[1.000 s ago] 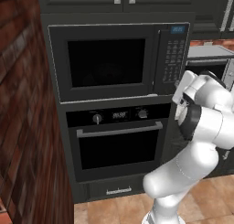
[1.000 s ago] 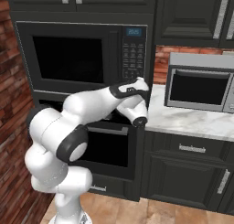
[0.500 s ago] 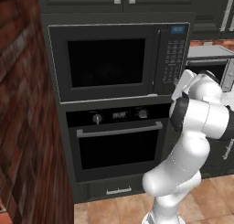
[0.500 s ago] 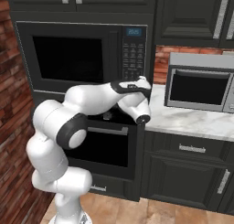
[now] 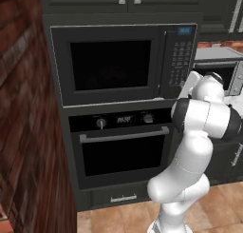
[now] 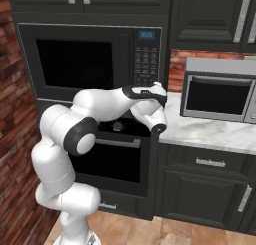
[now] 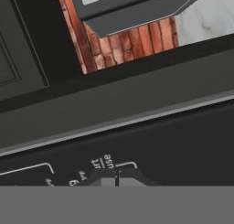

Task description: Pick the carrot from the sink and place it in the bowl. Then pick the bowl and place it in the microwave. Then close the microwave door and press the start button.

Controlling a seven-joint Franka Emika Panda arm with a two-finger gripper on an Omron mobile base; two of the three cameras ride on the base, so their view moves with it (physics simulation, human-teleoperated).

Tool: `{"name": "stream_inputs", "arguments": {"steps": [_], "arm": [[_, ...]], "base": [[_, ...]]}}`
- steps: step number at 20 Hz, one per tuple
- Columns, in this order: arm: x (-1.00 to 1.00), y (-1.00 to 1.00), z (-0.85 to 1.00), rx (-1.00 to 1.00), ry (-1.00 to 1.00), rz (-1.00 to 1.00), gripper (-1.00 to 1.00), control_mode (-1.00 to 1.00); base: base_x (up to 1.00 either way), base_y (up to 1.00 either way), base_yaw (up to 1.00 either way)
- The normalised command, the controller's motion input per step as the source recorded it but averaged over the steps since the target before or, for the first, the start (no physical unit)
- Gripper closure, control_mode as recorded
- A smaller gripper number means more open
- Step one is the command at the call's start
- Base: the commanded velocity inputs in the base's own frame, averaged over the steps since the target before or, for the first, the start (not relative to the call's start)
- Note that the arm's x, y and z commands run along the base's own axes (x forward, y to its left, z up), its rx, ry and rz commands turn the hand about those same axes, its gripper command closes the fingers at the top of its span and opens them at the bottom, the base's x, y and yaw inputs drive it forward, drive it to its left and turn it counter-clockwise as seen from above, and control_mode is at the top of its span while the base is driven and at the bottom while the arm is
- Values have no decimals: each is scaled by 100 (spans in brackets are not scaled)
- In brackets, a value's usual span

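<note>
A: Right base view: the microwave [image 6: 95, 59] has its microwave door [image 6: 75, 59] closed.
B: So it's the start-button step. The gripper [image 7: 117, 178], fingers together, sits at the keypad [image 6: 145, 61]; next, push in.

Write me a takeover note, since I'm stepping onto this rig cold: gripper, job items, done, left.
Gripper: shut, holding nothing, tips against the keypad of the microwave.
Microwave door: closed. Bowl and carrot can't be made out behind the dark window, so their placement is unconfirmed.
Done: door closing.
Left: the start press; whether it has registered can't be told.
Nearby: oven below, countertop microwave to the right.
</note>
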Motion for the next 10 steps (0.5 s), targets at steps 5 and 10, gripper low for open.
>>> {"name": "stream_inputs", "arguments": {"steps": [5,10], "arm": [[17,-5,0,0,1,0,100,-100],[0,0,0,0,0,0,100,-100]], "base": [[0,0,0],[0,0,0]]}}
